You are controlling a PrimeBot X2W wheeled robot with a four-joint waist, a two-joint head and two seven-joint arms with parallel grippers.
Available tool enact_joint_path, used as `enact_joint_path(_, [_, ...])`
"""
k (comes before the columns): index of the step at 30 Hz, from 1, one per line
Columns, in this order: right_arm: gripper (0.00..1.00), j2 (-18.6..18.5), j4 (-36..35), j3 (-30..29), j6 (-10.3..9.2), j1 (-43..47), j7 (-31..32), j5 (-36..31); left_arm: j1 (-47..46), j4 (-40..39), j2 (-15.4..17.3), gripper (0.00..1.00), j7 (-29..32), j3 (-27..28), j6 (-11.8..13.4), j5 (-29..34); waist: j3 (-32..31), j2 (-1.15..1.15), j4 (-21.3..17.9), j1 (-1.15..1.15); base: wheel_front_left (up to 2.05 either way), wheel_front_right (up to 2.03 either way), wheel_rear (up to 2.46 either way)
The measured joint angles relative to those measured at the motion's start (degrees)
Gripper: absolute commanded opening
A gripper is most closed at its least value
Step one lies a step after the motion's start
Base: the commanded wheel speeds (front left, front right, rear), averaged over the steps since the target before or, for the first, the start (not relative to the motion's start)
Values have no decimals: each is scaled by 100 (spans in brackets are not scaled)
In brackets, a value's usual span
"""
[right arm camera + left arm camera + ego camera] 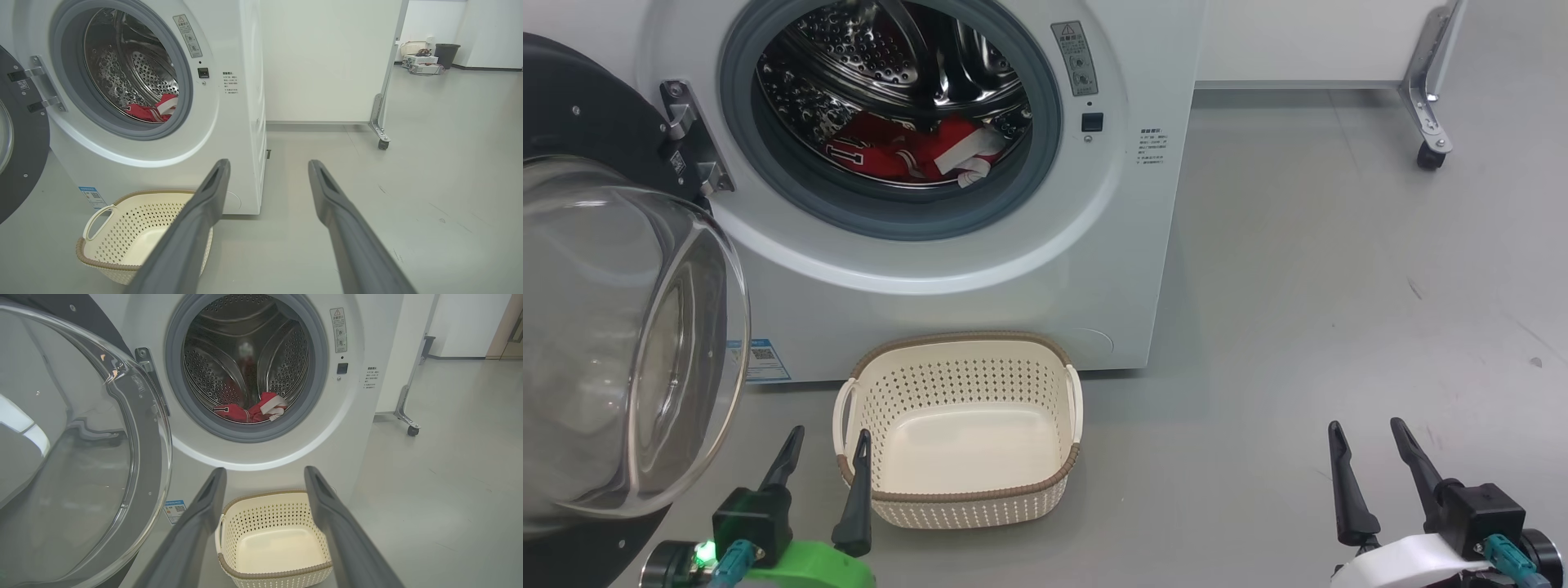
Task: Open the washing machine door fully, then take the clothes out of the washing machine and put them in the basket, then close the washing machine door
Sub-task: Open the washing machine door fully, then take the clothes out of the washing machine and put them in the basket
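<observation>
The left pincer (830, 431) gapes wide and empty, one finger overlapping the near left corner of the small cream perforated plastic basket (968, 384) with a brown woven-look rim. Well right of the basket, the right pincer (1365, 424) is equally spread, holding nothing. Behind the basket stands the big white front-loading washing machine (1045, 269), with red-and-white clothes (894, 153) in its drum. Left of the basket hangs the open round black-rimmed glass door (605, 327).

The pale grey floor (1339, 286) (smooth, with a few dark scuffs) carries the washing machine (1127, 245) at the back. Just in front of its base stands the basket (964, 500), upright. To the right, well apart, a white panel (1298, 41) rests on a metal leg with a black castor (1429, 155).
</observation>
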Motion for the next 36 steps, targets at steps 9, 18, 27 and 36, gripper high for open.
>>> enact_joint_path(9, [100, 13, -7, 4, -3, 0, 0, 0, 7, -98, 0, 100, 23, -2, 11, 0, 32, 0, 15, 0, 0, 0, 0])
enact_joint_path(18, [100, 14, -12, 1, -3, -1, -7, 0, 8, -156, 7, 100, 63, -37, 18, 0, 64, 0, 13, 0, 2, -2, 0])
enact_joint_path(27, [100, 23, -16, -3, -3, -1, -7, 0, 8, -240, 7, 100, 58, -78, 14, 0, 69, 0, -16, 0, 30, -30, 0])
enact_joint_path(36, [100, 33, -13, -4, -3, 0, -8, 1, 8, -249, 18, 100, 66, -78, 15, 9, 67, 0, -32, 0, 65, -65, 0])
